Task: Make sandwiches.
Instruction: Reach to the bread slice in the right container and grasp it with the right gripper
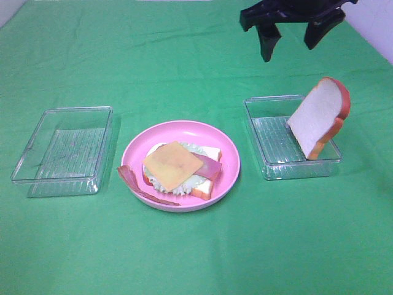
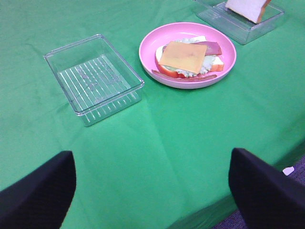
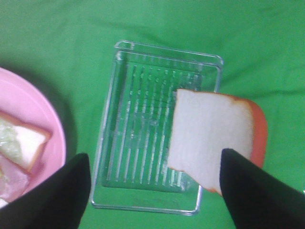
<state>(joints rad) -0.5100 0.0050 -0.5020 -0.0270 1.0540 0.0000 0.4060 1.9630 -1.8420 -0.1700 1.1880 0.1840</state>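
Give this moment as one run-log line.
right hand: open above right tray | left hand: open, empty | bread slice: leaning on edge in right tray | plate: open sandwich, cheese on top

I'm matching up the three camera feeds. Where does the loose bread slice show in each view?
Exterior high: the bread slice stands tilted in the clear tray to the right of the pink plate.
Left wrist: the slice is cut off by the frame edge, in the tray beyond the plate.
Right wrist: close up, the slice leans over one end of the tray.
Shared landmark: the pink plate.
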